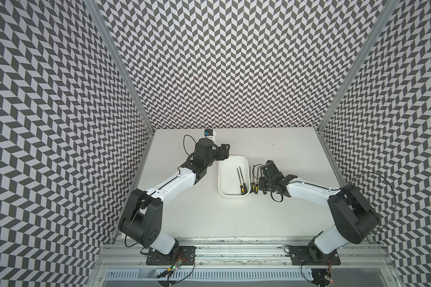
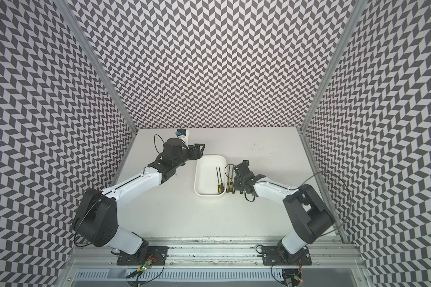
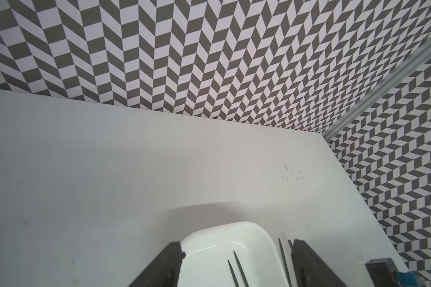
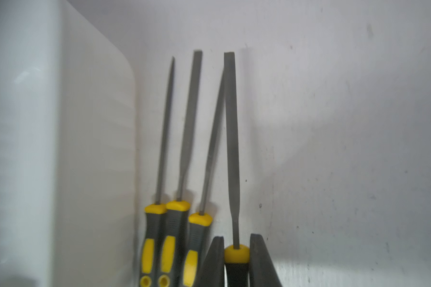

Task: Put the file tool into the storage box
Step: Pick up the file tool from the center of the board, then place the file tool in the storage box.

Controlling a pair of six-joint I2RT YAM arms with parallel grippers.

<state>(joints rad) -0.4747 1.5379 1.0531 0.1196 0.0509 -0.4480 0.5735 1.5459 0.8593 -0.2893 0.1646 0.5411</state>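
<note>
The white storage box (image 1: 228, 174) (image 2: 205, 174) sits mid-table with two files (image 1: 240, 179) (image 2: 219, 177) lying inside. Three yellow-and-grey-handled files (image 1: 253, 185) (image 4: 189, 124) lie on the table against the box's right wall (image 4: 23, 149). My right gripper (image 1: 261, 185) (image 2: 237, 185) (image 4: 237, 237) is shut on the handle of a fourth file tool (image 4: 232, 149), just right of those three. Its flat blade crosses the tip of the nearest one. My left gripper (image 1: 224, 150) (image 2: 200, 149) (image 3: 237, 244) hangs open and empty over the box's far end (image 3: 209, 238).
A small white mount with a blue-topped camera sticks out from the left arm's wrist. Chevron-patterned walls close in the table on three sides. An aluminium rail (image 1: 234, 248) carrying both arm bases runs along the front.
</note>
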